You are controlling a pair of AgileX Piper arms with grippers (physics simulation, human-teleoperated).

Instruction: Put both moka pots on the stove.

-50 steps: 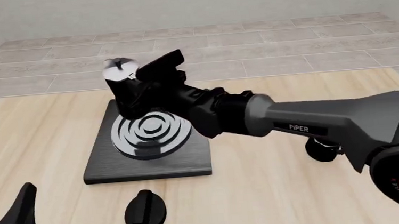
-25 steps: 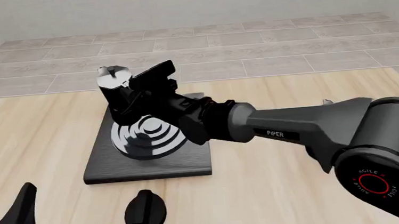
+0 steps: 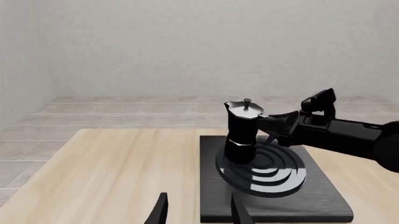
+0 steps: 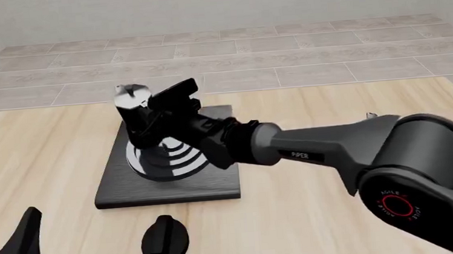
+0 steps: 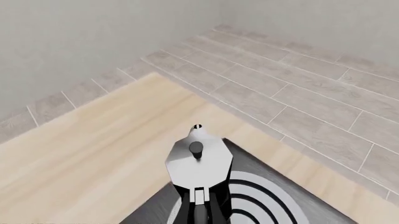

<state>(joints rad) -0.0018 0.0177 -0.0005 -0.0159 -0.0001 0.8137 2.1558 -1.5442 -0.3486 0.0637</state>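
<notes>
Lowered since a moment ago, the moka pot (image 4: 139,118) now hangs upright just above the stove (image 4: 166,183) rings' far-left part.

Right gripper (image 4: 155,117) clamps its handle; left gripper (image 4: 14,253) waits near-left, fingers apart.

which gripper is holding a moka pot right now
The right gripper: it is shut on the handle of the moka pot, over the stove. The left gripper is open with nothing between its fingers.

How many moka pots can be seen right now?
1. The moka pot stands over the stove, gripped by the right pincer. A second pot may be hidden behind the right arm.
</notes>
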